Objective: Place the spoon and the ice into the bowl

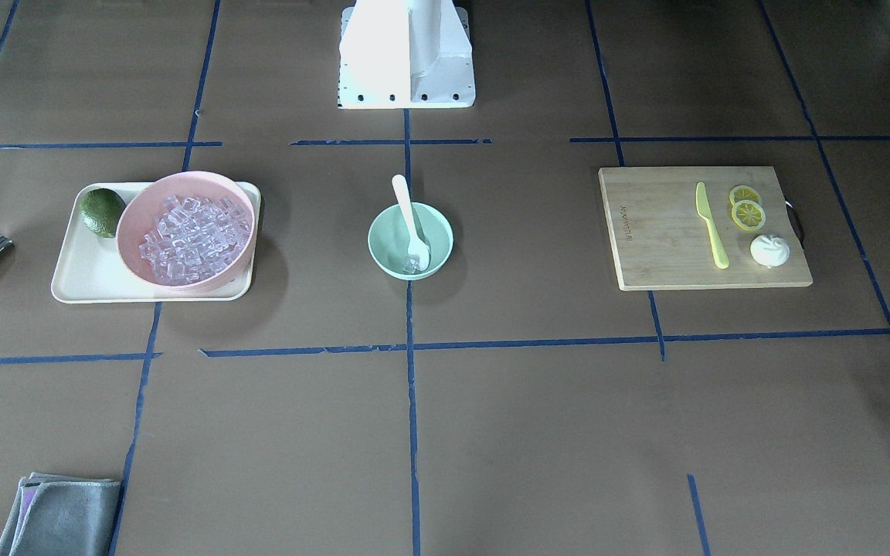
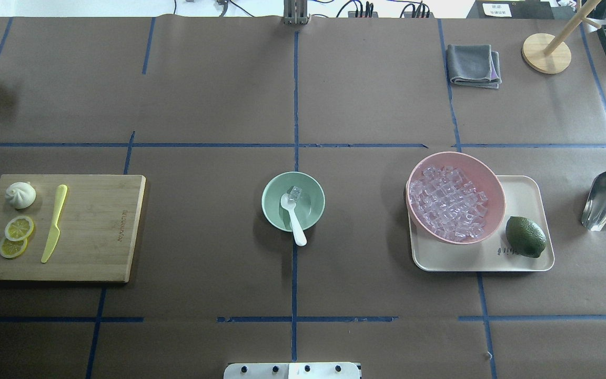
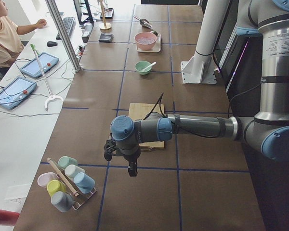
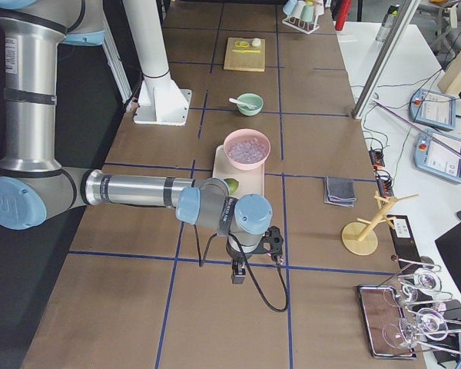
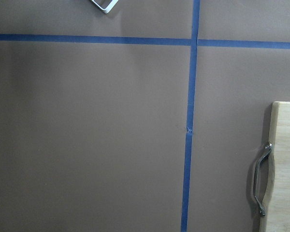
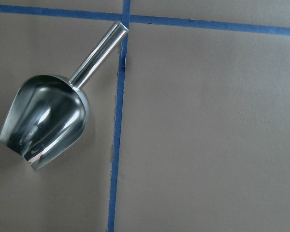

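The mint-green bowl (image 2: pixel 270 213) stands at the table's middle and also shows in the front view (image 1: pixel 383 255). The white spoon (image 2: pixel 295 223) lies in it, scoop down inside, handle over the rim toward the robot (image 1: pixel 405 202). One clear ice cube (image 2: pixel 296 193) sits in the bowl by the scoop. More ice (image 2: pixel 447 205) fills the pink bowl (image 2: pixel 495 189). My left gripper (image 3: pixel 132 169) hangs beyond the cutting board's end. My right gripper (image 4: pixel 237 275) hangs over the metal scoop's area. Both are open.
The pink bowl and a lime (image 2: pixel 525 237) sit on a cream tray (image 2: pixel 524 260). A metal scoop (image 6: pixel 46 121) lies to its right. A cutting board (image 2: pixel 103 226) holds a yellow-green knife (image 2: pixel 54 223), lemon slices and a white bun (image 2: pixel 20 195). A grey cloth (image 2: pixel 472 65) lies at the far right.
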{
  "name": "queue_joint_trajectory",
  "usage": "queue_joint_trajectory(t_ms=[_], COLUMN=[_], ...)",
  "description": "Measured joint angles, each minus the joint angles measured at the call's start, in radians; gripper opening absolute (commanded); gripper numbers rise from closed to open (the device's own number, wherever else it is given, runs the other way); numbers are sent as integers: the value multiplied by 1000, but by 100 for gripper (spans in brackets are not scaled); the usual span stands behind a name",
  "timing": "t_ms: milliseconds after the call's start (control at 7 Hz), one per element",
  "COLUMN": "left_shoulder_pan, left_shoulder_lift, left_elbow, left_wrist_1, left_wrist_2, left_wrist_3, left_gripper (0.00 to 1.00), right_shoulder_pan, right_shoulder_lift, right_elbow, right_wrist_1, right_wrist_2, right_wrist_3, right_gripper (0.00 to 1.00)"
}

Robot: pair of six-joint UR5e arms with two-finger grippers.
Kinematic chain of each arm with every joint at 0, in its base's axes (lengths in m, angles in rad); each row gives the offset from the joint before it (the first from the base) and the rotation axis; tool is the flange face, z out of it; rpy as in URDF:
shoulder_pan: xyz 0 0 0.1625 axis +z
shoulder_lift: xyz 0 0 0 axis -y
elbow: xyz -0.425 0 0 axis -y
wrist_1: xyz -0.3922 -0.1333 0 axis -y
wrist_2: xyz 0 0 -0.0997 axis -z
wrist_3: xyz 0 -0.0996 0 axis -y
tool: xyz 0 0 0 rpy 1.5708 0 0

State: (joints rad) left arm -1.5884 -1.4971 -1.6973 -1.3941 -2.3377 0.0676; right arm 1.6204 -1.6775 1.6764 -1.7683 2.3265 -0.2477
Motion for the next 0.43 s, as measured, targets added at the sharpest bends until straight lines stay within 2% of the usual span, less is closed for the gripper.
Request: queue_joint_trajectory(t_ms=[429], left_shoulder_pan=[6], left_shoulder_lift=[0], left_elbow=[-1], left_wrist_1=[0], left_wrist_2=[0], left_wrist_3=[0], left_gripper=[100], right_shoulder_pan=[0], right_shoulder_lift=[-2], right_elbow=[-1], right_wrist_1=[0], right_wrist_2=[15], right_wrist_3=[2], right_gripper=[100])
